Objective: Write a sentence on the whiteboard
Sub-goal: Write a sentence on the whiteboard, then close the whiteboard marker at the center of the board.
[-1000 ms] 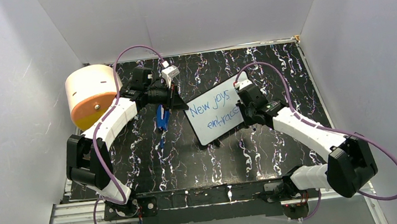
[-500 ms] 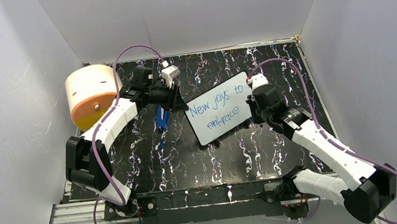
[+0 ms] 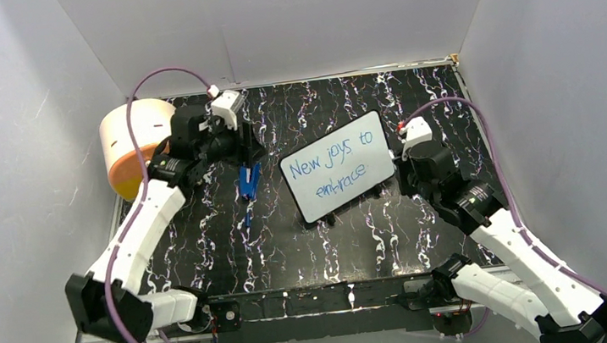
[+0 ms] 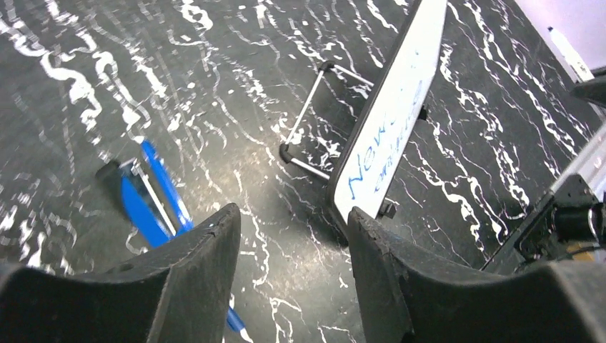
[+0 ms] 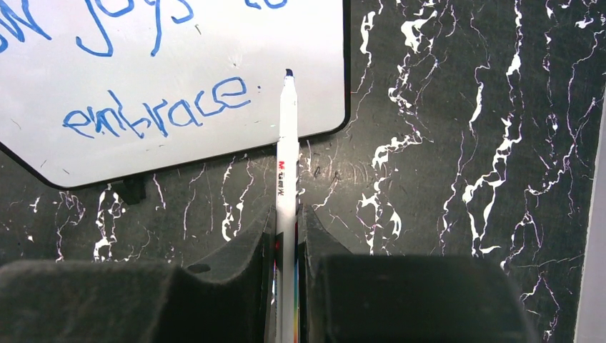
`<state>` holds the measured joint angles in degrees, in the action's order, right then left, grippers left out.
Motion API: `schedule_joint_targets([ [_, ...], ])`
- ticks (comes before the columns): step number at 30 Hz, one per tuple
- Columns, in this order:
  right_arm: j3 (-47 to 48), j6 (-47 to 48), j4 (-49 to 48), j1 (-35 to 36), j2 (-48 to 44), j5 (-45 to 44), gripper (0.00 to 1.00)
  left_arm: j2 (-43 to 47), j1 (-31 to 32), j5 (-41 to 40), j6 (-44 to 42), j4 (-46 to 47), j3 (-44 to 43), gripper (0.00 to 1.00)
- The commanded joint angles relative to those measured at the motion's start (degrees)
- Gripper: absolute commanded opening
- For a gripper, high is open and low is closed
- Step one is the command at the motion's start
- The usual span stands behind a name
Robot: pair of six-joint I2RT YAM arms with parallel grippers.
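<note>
The whiteboard (image 3: pixel 336 166) stands tilted at the table's middle, with the blue sentence (image 3: pixel 334 168) "New joys to embrace" on it in two lines. In the right wrist view the whiteboard (image 5: pixel 179 64) fills the upper left and "embrace" of the sentence (image 5: pixel 157 111) shows. My right gripper (image 5: pixel 286 214) is shut on a white marker (image 5: pixel 287 157) whose blue tip points at the board's lower right corner. That right gripper (image 3: pixel 407 173) sits just right of the board. My left gripper (image 4: pixel 293 221) is open and empty, left of the whiteboard (image 4: pixel 396 121). From above, the left gripper (image 3: pixel 246 148) hangs over the table.
A blue and black object (image 3: pixel 248 181) lies on the table left of the board, under my left gripper. A peach cylinder (image 3: pixel 137 146) stands at the far left. The board's wire stand (image 4: pixel 307 107) props it from behind. White walls close in three sides.
My left gripper opened and drew back left, away from the board's left edge. My right arm pulled off the board toward the right with the marker.
</note>
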<state>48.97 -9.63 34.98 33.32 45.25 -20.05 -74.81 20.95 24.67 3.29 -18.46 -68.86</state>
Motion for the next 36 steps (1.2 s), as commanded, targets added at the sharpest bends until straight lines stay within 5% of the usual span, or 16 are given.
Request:
schedule_joint_targets([
  [1, -1.12, 0.29, -1.14, -0.36, -2.34, -1.08, 0.00, 7.81, -0.12, -9.39, 6.06, -3.82, 5.12, 0.55],
  [14, -3.85, -0.68, -2.62, -0.36, -7.10, -0.61, 0.00, 8.79, -0.12, -23.12, 18.75, -12.44, 15.98, 0.52],
  [36, -5.46, -0.75, -3.25, -0.36, -9.89, -1.83, 0.00, -9.62, 8.64, -34.82, 22.96, -9.90, 18.39, 0.26],
])
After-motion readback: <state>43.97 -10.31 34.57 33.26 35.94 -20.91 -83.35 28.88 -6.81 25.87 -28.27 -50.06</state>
